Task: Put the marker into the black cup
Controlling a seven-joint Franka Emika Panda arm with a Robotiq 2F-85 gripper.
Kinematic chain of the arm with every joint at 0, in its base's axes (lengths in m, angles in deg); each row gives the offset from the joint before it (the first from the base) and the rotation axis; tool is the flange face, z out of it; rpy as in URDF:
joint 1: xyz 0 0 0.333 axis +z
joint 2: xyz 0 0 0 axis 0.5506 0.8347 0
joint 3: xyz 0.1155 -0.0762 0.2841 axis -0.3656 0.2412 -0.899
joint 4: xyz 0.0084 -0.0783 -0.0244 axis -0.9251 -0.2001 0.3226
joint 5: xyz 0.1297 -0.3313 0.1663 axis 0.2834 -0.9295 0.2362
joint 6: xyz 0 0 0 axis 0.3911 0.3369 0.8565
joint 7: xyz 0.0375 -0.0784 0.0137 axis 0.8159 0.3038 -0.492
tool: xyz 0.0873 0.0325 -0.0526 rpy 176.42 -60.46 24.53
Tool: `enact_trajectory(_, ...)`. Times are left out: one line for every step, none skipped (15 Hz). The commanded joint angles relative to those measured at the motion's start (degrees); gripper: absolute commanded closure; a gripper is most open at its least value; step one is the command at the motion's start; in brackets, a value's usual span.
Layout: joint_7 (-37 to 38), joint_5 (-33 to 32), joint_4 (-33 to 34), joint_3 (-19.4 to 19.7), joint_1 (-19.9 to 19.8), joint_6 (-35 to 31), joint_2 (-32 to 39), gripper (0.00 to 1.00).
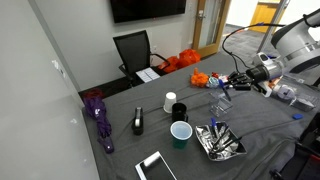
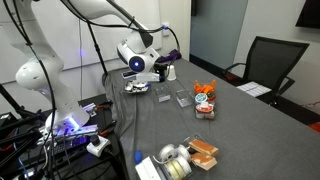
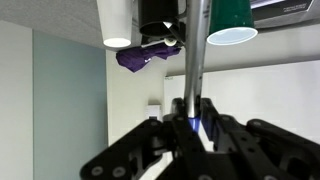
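Note:
My gripper [image 3: 196,118] is shut on the marker [image 3: 197,60], a grey shaft with a blue glow at the jaws, pointing away toward the cups. The wrist view stands upside down. In it the black cup [image 3: 158,14] sits just left of the marker's line, between the white cup [image 3: 115,22] and the green cup [image 3: 231,20]. In an exterior view my gripper [image 1: 225,84] hangs above the table, well apart from the black cup [image 1: 179,110]. The white cup [image 1: 169,101] is behind it and the green cup [image 1: 180,133] in front.
A purple umbrella [image 1: 98,115] lies at the table's edge and a black stapler-like item [image 1: 138,122] lies near the cups. A foil tray [image 1: 219,141], a tablet [image 1: 155,166] and orange items [image 1: 204,78] are on the table. A black chair [image 1: 134,50] stands behind.

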Motion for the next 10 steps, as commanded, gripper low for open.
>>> enact_trajectory(0.97, 1.66, 1.25, 0.59, 2.03, 2.25, 0.37, 0.95)
enact_trajectory(0.89, 3.41, 1.81, 0.22, 2.55, 3.06, 0.64, 0.95)
enact_trajectory(-0.22, 6.15, 2.72, -0.25, 3.32, 4.41, 1.33, 0.95)
enact_trajectory(-1.28, 8.41, 3.42, -0.46, 4.04, 5.89, 1.86, 0.95)
enact_trajectory(-1.98, 10.63, 4.09, -0.71, 4.8, 6.9, 2.48, 0.95)
enact_trajectory(-2.83, 12.84, 4.95, -1.05, 5.57, 8.2, 3.39, 0.95)
enact_trajectory(-3.79, 14.93, 5.91, -1.33, 6.25, 9.34, 4.5, 0.95)
enact_trajectory(-4.76, 16.82, 6.98, -1.61, 6.91, 10.44, 5.91, 0.95)
enact_trajectory(-5.47, 18.82, 8.12, -1.89, 7.59, 10.36, 7.43, 0.95)
enact_trajectory(-6.01, 20.56, 9.22, -2.04, 8.19, 10.61, 8.87, 0.95)
